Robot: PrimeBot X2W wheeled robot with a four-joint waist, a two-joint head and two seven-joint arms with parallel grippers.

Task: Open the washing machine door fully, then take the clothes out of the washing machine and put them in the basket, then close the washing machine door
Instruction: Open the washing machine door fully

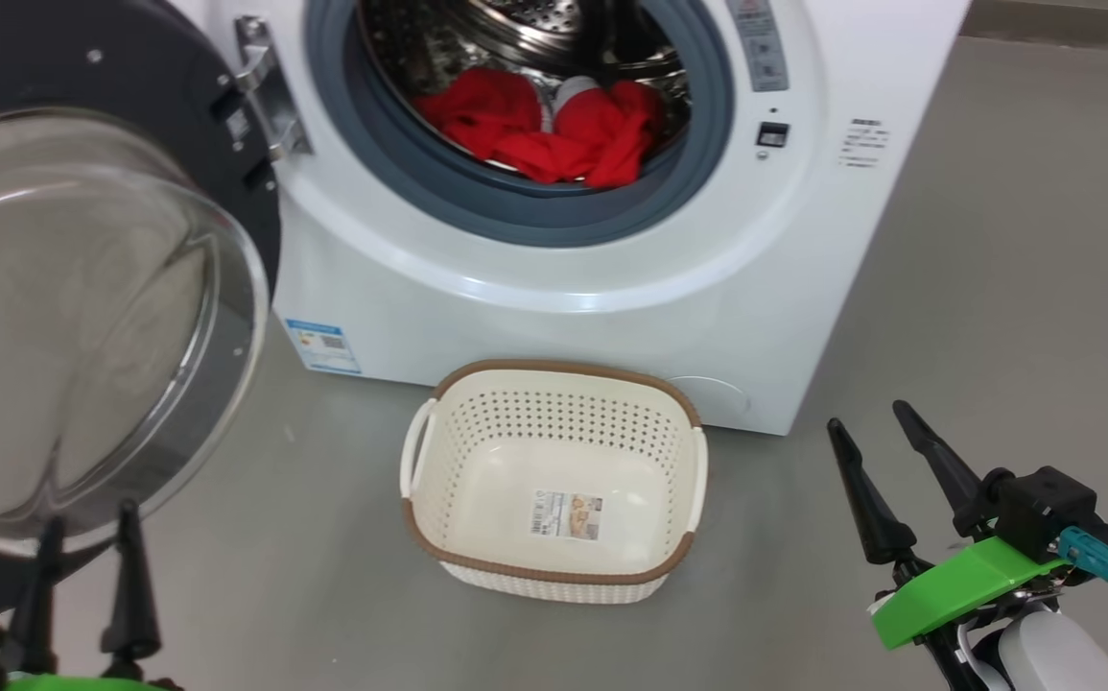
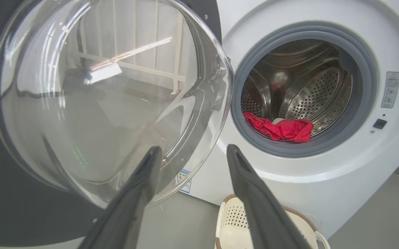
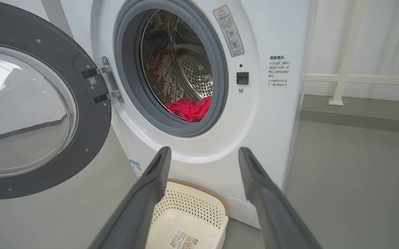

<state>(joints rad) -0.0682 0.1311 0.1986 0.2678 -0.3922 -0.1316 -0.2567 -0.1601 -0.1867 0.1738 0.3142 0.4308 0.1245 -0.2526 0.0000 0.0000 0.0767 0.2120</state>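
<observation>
The white washing machine [image 1: 554, 307] stands with its black-rimmed door [image 1: 83, 307] swung out to the left, glass bowl bulging toward me. Red clothes [image 1: 544, 130] lie at the front of the steel drum, behind the grey gasket; they also appear as red clothes [image 2: 282, 128] and red clothes [image 3: 189, 108]. The cream basket [image 1: 429, 499] sits empty on the floor in front of the machine. My left gripper [image 1: 88, 523] is open just below the door's glass, holding nothing. My right gripper [image 1: 870, 427] is open at the lower right, apart from everything.
Grey floor [image 1: 995, 288] stretches to the right of the machine. A white railing [image 3: 344, 76] runs along the wall behind it. The door's metal hinge [image 1: 266, 91] joins door and machine at the upper left. A blue label [image 1: 323, 345] marks the machine's lower left corner.
</observation>
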